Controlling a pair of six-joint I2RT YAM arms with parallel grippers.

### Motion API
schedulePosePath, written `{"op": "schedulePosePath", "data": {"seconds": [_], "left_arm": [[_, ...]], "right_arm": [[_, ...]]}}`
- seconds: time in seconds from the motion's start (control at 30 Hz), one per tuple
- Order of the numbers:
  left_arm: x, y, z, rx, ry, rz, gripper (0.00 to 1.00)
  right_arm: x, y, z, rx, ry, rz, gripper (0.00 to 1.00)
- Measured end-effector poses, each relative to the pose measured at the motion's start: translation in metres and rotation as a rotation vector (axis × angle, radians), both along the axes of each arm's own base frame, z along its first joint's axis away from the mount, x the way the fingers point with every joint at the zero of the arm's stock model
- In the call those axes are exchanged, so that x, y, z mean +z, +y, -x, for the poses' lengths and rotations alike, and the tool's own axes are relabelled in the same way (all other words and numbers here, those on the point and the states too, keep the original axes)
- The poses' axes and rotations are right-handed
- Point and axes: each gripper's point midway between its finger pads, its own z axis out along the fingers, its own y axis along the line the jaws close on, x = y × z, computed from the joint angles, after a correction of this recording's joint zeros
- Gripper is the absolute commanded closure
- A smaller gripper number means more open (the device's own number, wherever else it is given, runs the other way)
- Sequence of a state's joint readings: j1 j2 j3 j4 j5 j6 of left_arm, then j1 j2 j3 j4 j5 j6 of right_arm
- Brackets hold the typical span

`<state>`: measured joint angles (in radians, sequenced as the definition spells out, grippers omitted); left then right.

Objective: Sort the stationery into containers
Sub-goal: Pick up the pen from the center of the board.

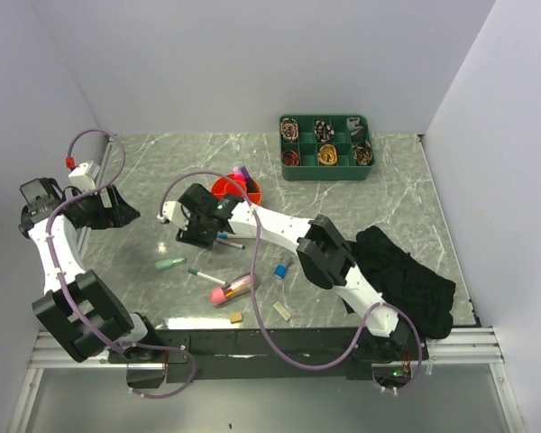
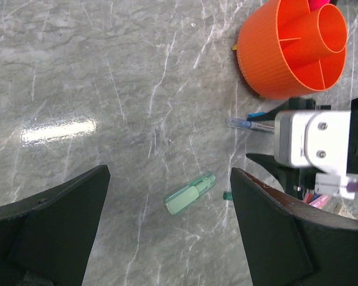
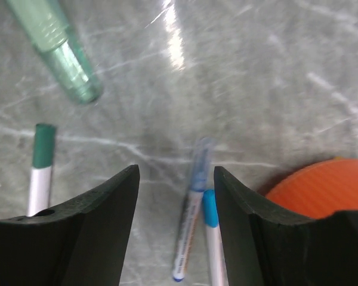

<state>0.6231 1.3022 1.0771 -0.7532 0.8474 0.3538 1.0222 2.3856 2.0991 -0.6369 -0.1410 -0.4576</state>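
The round orange organiser (image 1: 236,191) stands mid-table with pink and purple items in it; it also shows in the left wrist view (image 2: 292,50) and the right wrist view (image 3: 322,187). My right gripper (image 1: 198,236) is open and low over the table just in front of the organiser. Between its fingers (image 3: 176,179) lie a clear-capped blue pen (image 3: 191,220) and a blue-capped white pen (image 3: 213,238), not gripped. My left gripper (image 1: 117,207) is open and empty at the left (image 2: 170,173). A green highlighter (image 1: 170,263) lies on the table below it (image 2: 191,192).
A green-capped white pen (image 1: 206,274), a pink tube (image 1: 234,289), a small blue piece (image 1: 279,270) and two beige erasers (image 1: 236,317) (image 1: 282,311) lie near the front. A black cloth (image 1: 406,280) lies at the right. A green tray of ribbon rolls (image 1: 325,146) stands at the back.
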Motion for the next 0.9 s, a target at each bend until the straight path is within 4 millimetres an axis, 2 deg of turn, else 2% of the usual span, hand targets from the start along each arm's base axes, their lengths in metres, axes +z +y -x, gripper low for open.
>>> {"op": "schedulePosePath", "data": {"seconds": [0.13, 0.23, 0.47, 0.6, 0.7, 0.9], "left_arm": [[-0.002, 0.0, -0.001, -0.001, 0.004, 0.01, 0.09], [-0.002, 0.0, -0.002, -0.003, 0.004, 0.018, 0.09], [-0.003, -0.001, -0.003, -0.004, 0.003, 0.027, 0.08], [-0.004, 0.0, -0.005, 0.001, 0.007, 0.036, 0.08], [-0.005, 0.001, -0.006, 0.005, 0.008, 0.04, 0.08], [-0.004, 0.002, -0.008, 0.009, 0.002, 0.042, 0.07]], "right_arm": [[0.008, 0.014, -0.016, -0.015, -0.03, -0.034, 0.38], [0.004, 0.016, -0.022, -0.023, -0.015, -0.038, 0.38], [-0.021, -0.001, -0.022, -0.042, 0.062, 0.017, 0.38], [-0.029, -0.007, -0.021, -0.045, 0.085, 0.04, 0.4], [-0.031, -0.009, -0.018, -0.043, 0.098, 0.051, 0.44], [-0.034, -0.009, -0.014, -0.029, 0.125, 0.057, 0.57]]}}
